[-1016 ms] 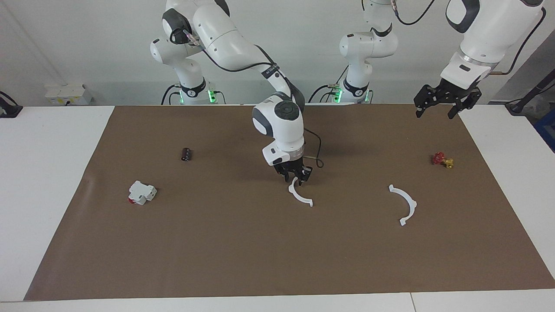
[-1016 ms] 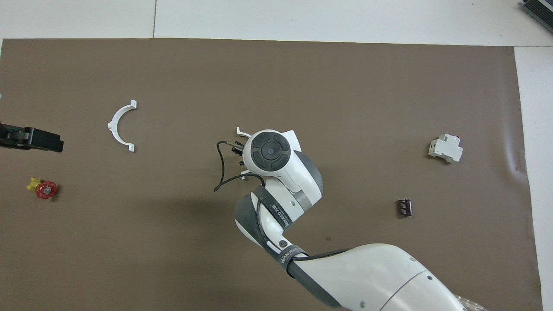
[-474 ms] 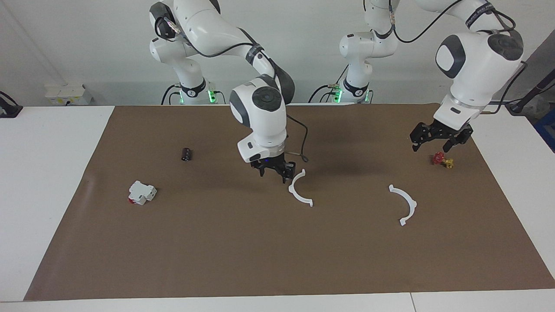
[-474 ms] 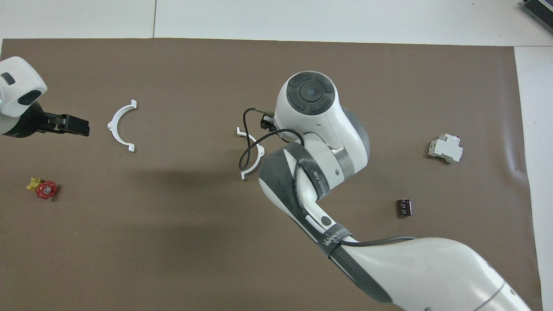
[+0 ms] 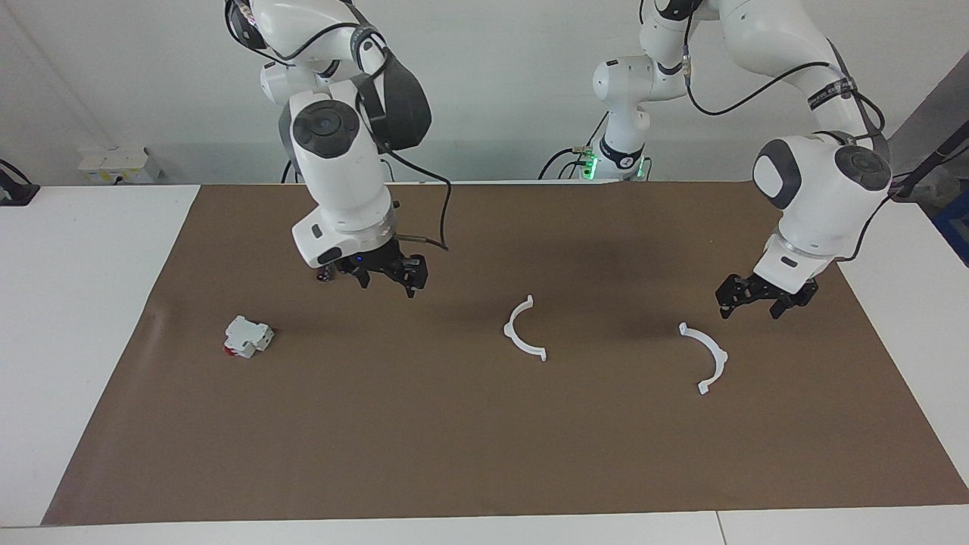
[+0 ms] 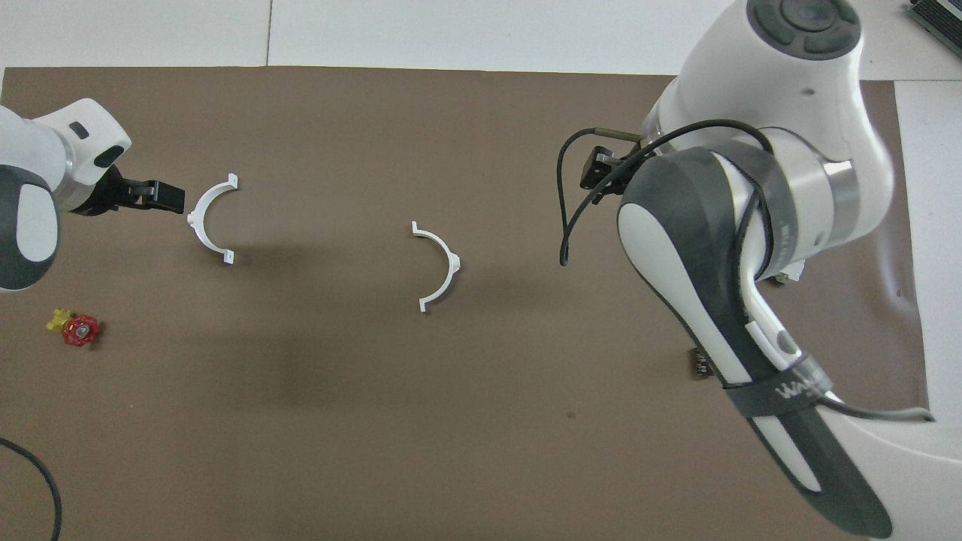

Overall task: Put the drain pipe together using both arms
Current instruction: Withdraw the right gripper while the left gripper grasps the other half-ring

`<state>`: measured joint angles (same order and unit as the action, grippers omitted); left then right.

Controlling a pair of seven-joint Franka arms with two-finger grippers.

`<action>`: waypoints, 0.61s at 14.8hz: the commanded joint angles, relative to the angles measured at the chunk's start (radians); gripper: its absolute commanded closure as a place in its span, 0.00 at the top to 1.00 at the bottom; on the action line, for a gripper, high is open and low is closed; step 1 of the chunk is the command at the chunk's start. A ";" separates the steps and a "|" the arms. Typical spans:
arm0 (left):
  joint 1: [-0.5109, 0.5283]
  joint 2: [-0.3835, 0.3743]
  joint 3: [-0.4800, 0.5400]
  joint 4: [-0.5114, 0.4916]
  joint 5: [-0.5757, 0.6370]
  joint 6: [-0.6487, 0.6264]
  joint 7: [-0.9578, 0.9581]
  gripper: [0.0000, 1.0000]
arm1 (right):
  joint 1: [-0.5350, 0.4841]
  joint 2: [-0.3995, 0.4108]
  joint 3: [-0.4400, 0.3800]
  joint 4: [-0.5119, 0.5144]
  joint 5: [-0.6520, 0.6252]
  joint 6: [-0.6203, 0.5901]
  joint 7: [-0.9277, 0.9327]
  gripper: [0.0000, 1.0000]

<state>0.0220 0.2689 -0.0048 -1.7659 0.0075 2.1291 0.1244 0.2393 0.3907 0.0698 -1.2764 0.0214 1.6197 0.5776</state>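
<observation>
— Facing view: the left pincer (image 5: 764, 299) is seen well above the brown mat (image 5: 484, 454), just beside the half-ring arc toward the left arm's end of the table (image 5: 708, 356), which lies flat and apart from it. What is the coming move judged to turn on?

— On that small gap. The arc is found just past the fingertips, toward the table's middle and slightly farther from the robots; the middle of its outer curve is closest to the pincer. Its ends are lined up running away from the robots, and its hollow is turned toward the other arc. The left pincer is shown spread and holding nothing.

— And the second half?

— The other half-ring arc (image 5: 521, 331) is laid flat near the table's middle, well apart from its partner, hollow turned toward the left arm's end. The right pincer (image 5: 386, 274) is held in the air toward the right arm's end, well clear of it, spread and empty. The left arm is clearly the nearer to a piece.

— Is any writing made out?

— In the overhead view, pale letters are seen on the dark band of the right arm (image 6: 782, 391); only a fragment, "WA", can be read. Nothing legible is found on the white block with a red part (image 5: 247, 337).
</observation>
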 commanded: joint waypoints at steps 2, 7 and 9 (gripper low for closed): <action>0.009 0.102 -0.007 0.006 0.006 0.119 0.003 0.99 | -0.066 -0.061 0.004 0.017 0.009 -0.072 -0.079 0.90; 0.016 0.171 -0.007 -0.003 0.005 0.184 0.006 0.80 | -0.146 -0.163 0.004 -0.043 0.008 -0.168 -0.253 0.94; 0.016 0.179 -0.009 -0.017 0.005 0.199 0.006 0.73 | -0.176 -0.229 0.002 -0.119 0.008 -0.173 -0.333 0.94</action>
<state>0.0230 0.4428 -0.0044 -1.7668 0.0075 2.2980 0.1245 0.0987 0.2521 0.0668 -1.2794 0.0210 1.4407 0.3276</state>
